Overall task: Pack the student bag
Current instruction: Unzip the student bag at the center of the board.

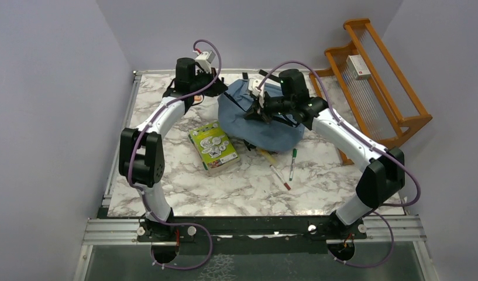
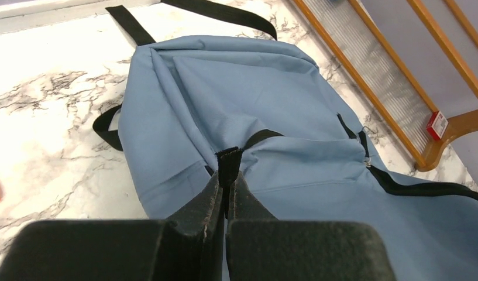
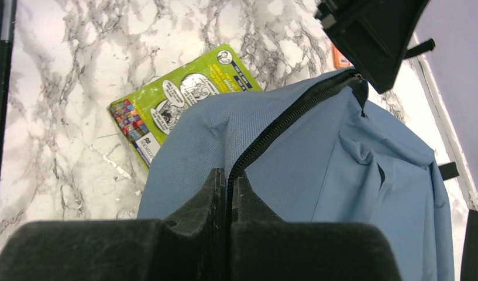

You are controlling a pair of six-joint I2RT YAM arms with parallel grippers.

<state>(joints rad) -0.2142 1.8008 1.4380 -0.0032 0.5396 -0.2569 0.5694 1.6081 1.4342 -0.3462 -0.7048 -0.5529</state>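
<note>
The student bag (image 1: 260, 120), soft slate-blue fabric, lies on the marble table at the back centre. My left gripper (image 2: 227, 175) is shut on the bag's black top loop (image 2: 229, 159), at the bag's left end in the top view (image 1: 216, 96). Over the bag's middle (image 1: 255, 111), my right gripper (image 3: 230, 174) is shut on the bag's dark zipper line (image 3: 283, 120), pinching the fabric edge there. Black straps (image 2: 131, 23) trail from the bag's far side. The zipper looks closed where it shows.
A green activity book (image 1: 214, 146) lies just left of the bag. Several pens (image 1: 286, 167) lie in front of the bag. A wooden rack (image 1: 377, 76) stands at the right. A small orange item (image 3: 340, 58) sits near the left gripper.
</note>
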